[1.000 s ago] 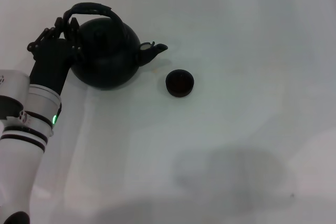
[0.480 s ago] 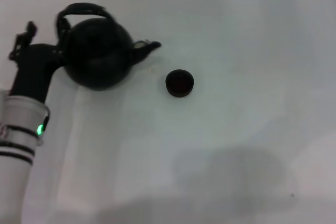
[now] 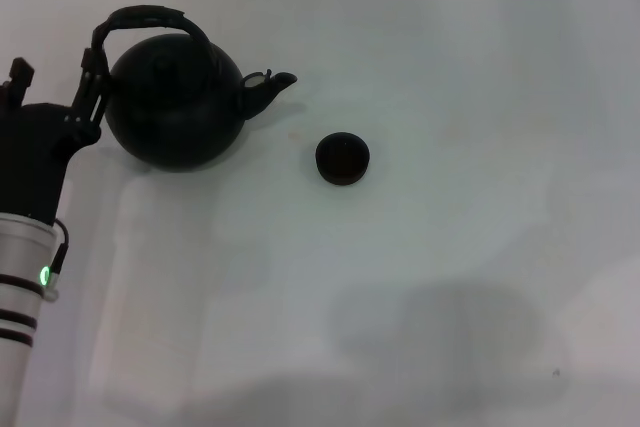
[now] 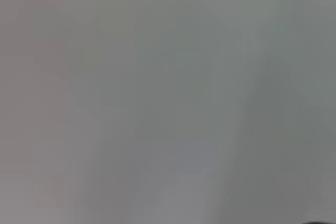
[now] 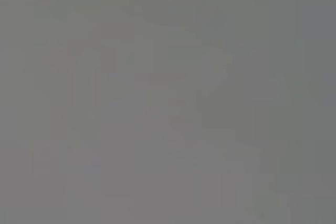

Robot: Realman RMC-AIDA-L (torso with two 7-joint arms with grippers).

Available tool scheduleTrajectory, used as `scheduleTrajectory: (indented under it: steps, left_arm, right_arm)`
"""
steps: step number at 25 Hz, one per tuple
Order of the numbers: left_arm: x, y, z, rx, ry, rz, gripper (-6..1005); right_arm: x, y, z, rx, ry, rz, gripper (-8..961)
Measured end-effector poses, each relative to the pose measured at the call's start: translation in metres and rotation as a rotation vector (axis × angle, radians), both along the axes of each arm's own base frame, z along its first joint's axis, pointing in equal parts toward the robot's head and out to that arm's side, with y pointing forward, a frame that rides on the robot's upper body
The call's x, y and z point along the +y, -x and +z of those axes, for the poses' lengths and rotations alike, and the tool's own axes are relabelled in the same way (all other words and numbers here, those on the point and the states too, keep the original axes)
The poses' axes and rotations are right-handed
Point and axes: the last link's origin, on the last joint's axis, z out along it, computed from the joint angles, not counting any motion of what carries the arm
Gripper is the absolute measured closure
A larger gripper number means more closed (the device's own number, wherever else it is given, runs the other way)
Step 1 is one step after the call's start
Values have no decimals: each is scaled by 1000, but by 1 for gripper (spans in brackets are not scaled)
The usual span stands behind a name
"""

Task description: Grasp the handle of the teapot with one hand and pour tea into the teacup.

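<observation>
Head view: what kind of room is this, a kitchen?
Probably a robot test bench, not a kitchen: a bare white table holds only a black teapot and teacup, with the left end effector beside the teapot.

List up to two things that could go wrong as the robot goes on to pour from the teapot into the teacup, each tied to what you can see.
1. The left gripper sits low at one end of the handle, not at its top, so the teapot may swing or slip.
2. The teacup is small and apart from the spout, so tea may miss it.
</observation>
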Motion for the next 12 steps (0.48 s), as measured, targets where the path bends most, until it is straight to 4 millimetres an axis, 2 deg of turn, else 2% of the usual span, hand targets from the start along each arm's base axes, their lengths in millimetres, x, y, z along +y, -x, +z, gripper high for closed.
scheduleTrajectory:
  steps: [5,8,12]
  left_arm:
    - [-8,-2,10,-47,-61,-39,183]
    - [-23,10,29,-63,-200,12,185]
    - [-22,32,52,-42,-271,65,188]
  right_arm:
    - [-1,-2,1,8,-8,-6,127]
    - [-2,-3,1,10,-8,-10,126]
    - [-2,-3,-3,7,9,-14,126]
